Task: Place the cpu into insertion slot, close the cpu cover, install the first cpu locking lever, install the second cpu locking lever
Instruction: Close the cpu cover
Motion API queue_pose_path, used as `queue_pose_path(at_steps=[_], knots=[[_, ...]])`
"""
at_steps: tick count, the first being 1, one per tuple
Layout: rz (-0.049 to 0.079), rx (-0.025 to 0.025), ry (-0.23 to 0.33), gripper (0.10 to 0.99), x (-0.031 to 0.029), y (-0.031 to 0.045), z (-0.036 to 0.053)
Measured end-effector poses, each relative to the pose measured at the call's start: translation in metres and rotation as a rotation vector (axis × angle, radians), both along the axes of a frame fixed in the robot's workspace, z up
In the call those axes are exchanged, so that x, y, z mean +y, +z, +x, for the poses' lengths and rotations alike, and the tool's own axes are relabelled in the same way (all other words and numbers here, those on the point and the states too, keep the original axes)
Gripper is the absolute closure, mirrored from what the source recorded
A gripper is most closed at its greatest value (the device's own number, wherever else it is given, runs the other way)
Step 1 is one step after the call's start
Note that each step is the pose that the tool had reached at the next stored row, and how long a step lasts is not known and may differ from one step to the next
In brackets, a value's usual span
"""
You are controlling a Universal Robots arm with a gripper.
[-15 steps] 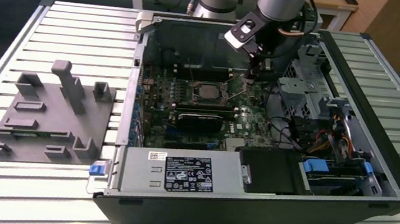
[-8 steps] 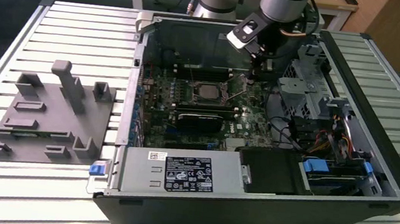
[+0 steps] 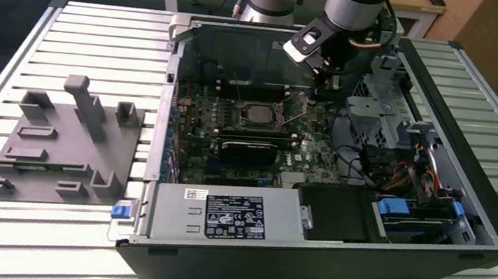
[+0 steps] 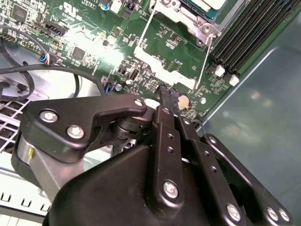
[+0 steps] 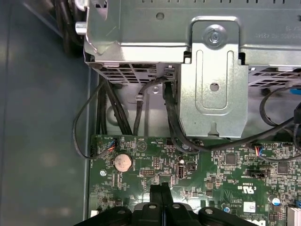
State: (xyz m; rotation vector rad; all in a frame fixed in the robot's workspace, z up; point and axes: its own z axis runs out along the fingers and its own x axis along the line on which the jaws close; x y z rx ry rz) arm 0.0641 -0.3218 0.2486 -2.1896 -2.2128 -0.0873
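Slatted bench (image 3: pixel 83 29) carries the open computer case (image 3: pixel 494 210); inside, the cpu (image 4: pixel 210 3) sits under its cpu cover (image 4: pixel 186 19) (apparently shut). Pincer (image 4: pixel 167 99), tips together and empty, hovers near a seemingly unlatched locking lever (image 4: pixel 206 59); hooking that wire demands precision.

Arm (image 3: pixel 352 3): one, silver-grey; you are reaching it steeply downward in the exterior view. Gripper (image 5: pixel 161 190): black linkage type; in the first wrist view you are holding its jaws pressed together.
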Motion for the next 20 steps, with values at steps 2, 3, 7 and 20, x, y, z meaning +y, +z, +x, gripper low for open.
queue_pose_path(at_steps=[2,3,7,20], knots=[[0.000,0.0018,0.000,0.980,0.0001,-0.0021,0.0001],[0.000,0.0025,0.000,0.980,0.0001,-0.0032,0.0001],[0.000,0.0046,0.000,0.980,0.0001,-0.0059,0.0001],[0.000,0.0048,0.000,0.980,0.0001,-0.0063,-0.0157]])
